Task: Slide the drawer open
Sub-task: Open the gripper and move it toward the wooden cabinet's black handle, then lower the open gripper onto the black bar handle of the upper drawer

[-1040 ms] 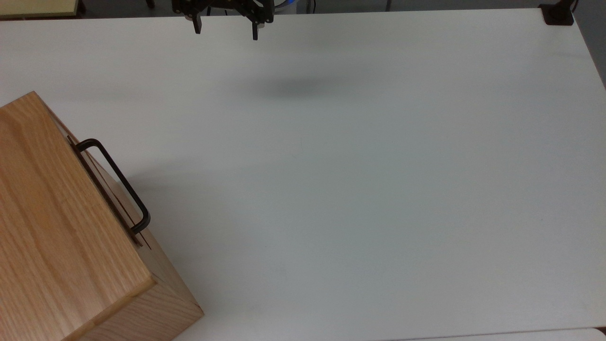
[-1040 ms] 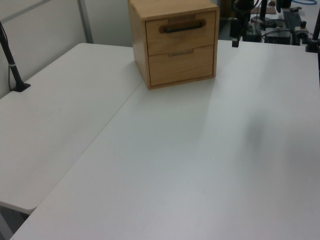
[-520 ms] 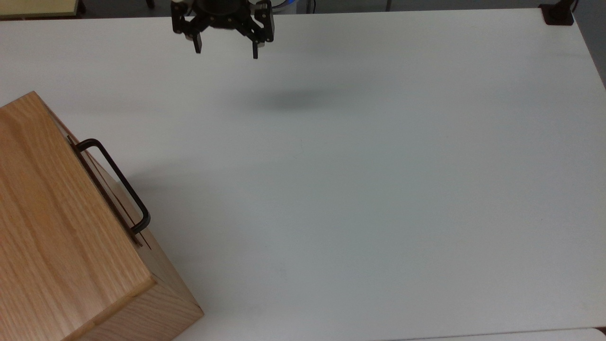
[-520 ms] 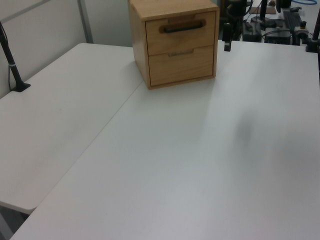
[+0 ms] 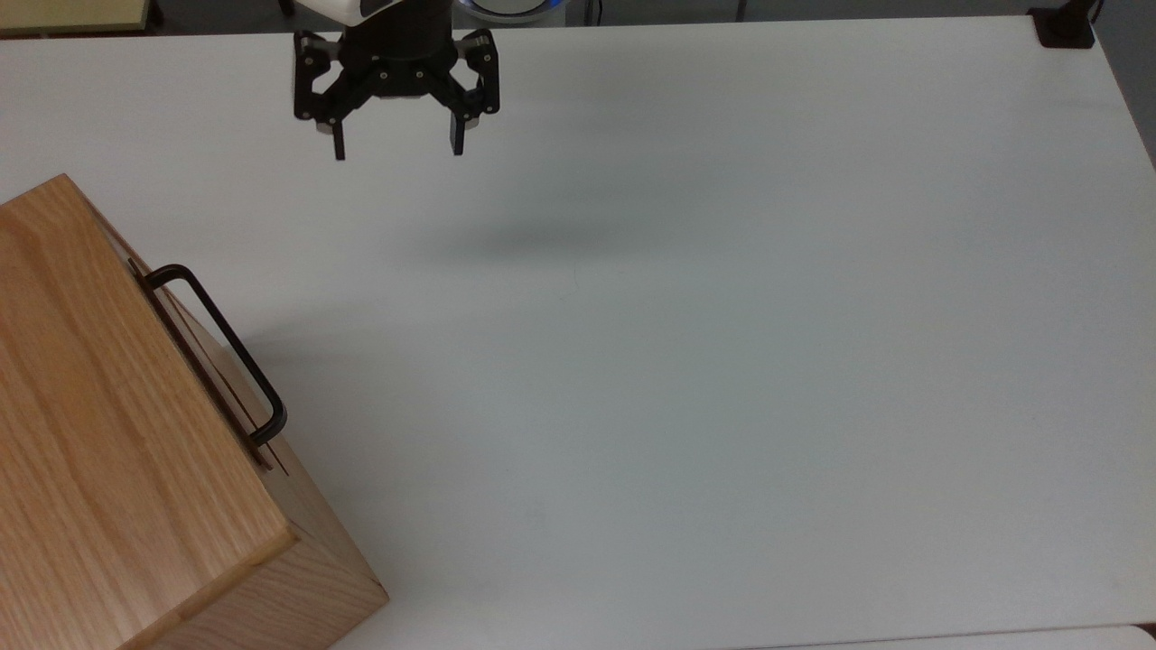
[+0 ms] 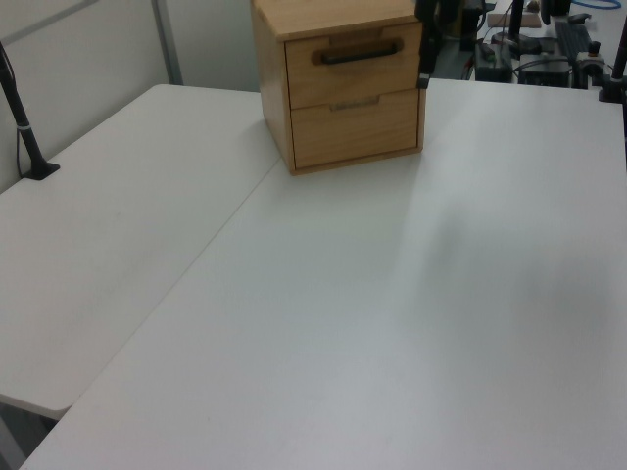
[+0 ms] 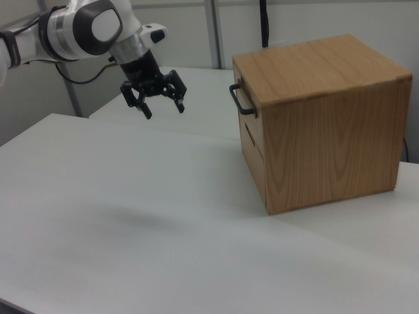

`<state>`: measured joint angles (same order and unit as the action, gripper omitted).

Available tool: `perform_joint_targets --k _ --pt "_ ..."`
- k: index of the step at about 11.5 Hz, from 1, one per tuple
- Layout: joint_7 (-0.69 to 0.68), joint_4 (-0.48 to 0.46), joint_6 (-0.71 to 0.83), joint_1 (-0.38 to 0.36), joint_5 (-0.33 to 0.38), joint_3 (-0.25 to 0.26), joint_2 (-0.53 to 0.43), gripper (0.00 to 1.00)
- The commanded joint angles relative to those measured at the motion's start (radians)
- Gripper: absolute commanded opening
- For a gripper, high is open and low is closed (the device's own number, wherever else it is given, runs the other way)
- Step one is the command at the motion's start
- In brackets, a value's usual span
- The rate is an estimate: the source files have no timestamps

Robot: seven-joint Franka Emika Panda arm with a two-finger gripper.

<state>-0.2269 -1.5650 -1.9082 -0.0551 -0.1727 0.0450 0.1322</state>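
Oak drawer: upper slot of cabinet, seated flush, black handle untouched. Claw: held well apart from cabinet above tabletop, fingers spread wide, empty, judged readied for handle.

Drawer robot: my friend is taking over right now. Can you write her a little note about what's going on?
Gripper: jaws open, holding nothing, hanging in the air above the white table, well apart from the cabinet.
Drawer: the upper one, shut flush in the cabinet; its black bar handle is untouched.
Done: nothing on the drawer yet.
Left: reach the handle, close the jaws on it, slide the drawer out.
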Motion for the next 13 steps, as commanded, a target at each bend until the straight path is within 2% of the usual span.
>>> perform_joint_targets --k 1,3,4,7,9,10,13 --pt "-0.170 0.025 -0.099 -0.006 -0.071 0.001 0.042 0.99" --pt "-0.238 0.033 -0.223 0.007 -0.120 0.003 0.055 0.97" --pt "-0.242 0.040 -0.270 0.009 -0.137 0.004 0.070 0.96" --pt "-0.233 0.060 -0.446 0.029 -0.250 0.007 0.144 0.93" --pt "-0.232 0.120 -0.485 0.044 -0.269 0.007 0.202 0.92" --pt "-0.232 0.153 -0.485 0.058 -0.290 0.007 0.228 0.89" --pt "-0.232 0.166 -0.538 0.084 -0.346 0.009 0.263 0.74"
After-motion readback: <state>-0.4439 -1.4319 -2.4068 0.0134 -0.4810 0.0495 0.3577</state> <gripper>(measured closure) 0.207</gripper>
